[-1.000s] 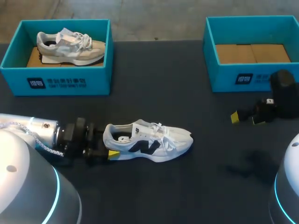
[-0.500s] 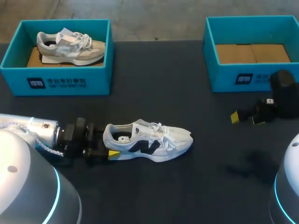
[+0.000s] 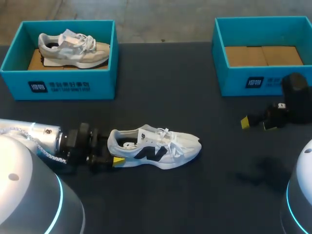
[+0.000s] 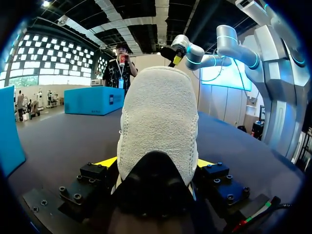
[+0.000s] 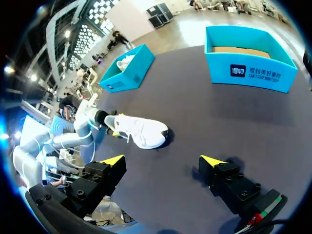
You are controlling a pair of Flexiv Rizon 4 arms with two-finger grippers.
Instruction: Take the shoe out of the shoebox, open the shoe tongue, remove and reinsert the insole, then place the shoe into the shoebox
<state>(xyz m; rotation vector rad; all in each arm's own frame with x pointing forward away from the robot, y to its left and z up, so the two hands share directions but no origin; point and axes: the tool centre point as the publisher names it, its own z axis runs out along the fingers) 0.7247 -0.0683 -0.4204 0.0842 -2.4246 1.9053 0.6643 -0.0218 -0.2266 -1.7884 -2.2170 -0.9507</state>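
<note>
A shallow grip could let the white shoe (image 3: 161, 148) twist loose from the left tool (image 4: 156, 165) clamped on its heel, while the right tool (image 5: 162, 160) hangs spread apart.

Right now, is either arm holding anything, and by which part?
The left gripper holds the white shoe by its heel. The right gripper is open and holds nothing.

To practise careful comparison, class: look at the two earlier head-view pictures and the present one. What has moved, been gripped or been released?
Nothing visibly changed. The left gripper stays shut on the heel of the white sneaker, which lies on the table. The right gripper stays open in front of the right shoebox. The grey sneaker still lies in the left shoebox.
</note>
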